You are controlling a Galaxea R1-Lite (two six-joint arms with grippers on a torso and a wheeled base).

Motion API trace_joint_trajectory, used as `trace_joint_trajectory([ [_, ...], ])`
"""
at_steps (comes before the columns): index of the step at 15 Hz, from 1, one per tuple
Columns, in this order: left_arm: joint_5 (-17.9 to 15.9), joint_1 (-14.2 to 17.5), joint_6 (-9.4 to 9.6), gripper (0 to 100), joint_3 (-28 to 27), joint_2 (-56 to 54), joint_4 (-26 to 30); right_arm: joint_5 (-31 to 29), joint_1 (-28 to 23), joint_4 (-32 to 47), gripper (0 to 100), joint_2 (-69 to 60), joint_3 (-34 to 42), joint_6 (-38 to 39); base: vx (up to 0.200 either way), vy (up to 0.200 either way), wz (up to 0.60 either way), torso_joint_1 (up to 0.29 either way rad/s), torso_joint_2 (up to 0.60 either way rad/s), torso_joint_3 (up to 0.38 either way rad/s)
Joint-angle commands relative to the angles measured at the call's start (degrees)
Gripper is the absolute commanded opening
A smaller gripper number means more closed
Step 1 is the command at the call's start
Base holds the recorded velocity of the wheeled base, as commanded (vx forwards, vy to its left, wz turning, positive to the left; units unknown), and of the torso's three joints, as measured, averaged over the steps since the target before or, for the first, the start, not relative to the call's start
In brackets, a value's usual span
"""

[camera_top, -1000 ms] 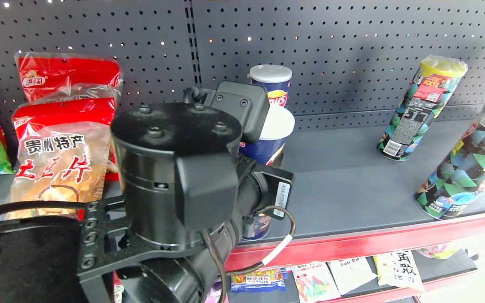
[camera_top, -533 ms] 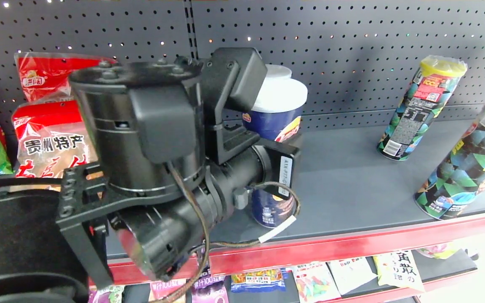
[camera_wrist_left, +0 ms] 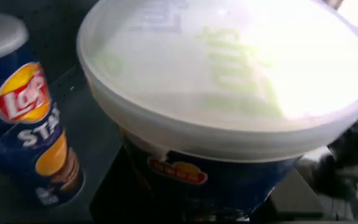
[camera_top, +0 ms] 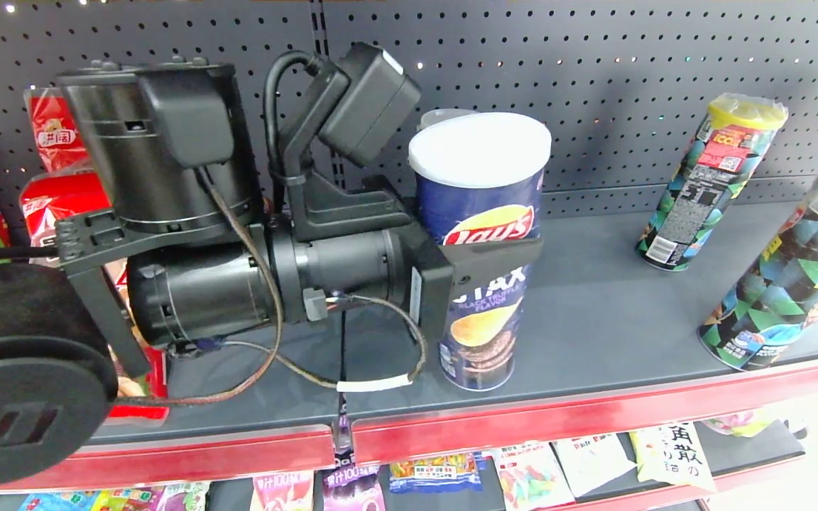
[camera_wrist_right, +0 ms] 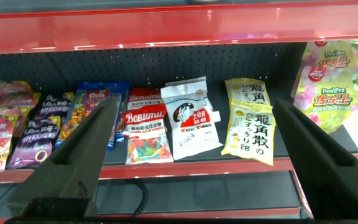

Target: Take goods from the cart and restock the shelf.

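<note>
Canister (camera_top: pixel 483 206), tilted a second ago, now stands upright at frame centre. Left gripper (camera_top: pixel 483 266) clenches it; release onto the shelf (camera_top: pixel 593 305) looks next.

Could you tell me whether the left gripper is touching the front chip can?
Touching: head view shows the left gripper clamping the front chip can, finger across its label.

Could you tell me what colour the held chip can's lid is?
The chip can's lid is white; the head view shows it best.
</note>
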Motion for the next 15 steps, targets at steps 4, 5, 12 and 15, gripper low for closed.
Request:
trace_joint_trajectory([
  [4, -5.3, 2.6, 6.99, 0, -2.8, 5.2, 0.6, 0.0, 0.0, 0.0, 100, 0.1, 0.0, 0.0, 0.0, 0.0, 0.0, 0.0, 0.0, 0.0],
  [5, -5.3, 2.5, 6.99, 0, -3.5, 5.9, 1.0, 0.0, 0.0, 0.0, 100, 0.1, 0.0, 0.0, 0.0, 0.0, 0.0, 0.0, 0.0, 0.0],
  [12, -7.6, 2.6, 7.07, 0, -4.8, 6.2, 5.0, 0.0, 0.0, 0.0, 100, 0.1, 0.0, 0.0, 0.0, 0.0, 0.0, 0.0, 0.0, 0.0],
  [15, -7.7, 2.6, 7.07, 0, -4.7, 6.1, 6.0, 0.0, 0.0, 0.0, 100, 0.1, 0.0, 0.0, 0.0, 0.0, 0.0, 0.0, 0.0, 0.0],
])
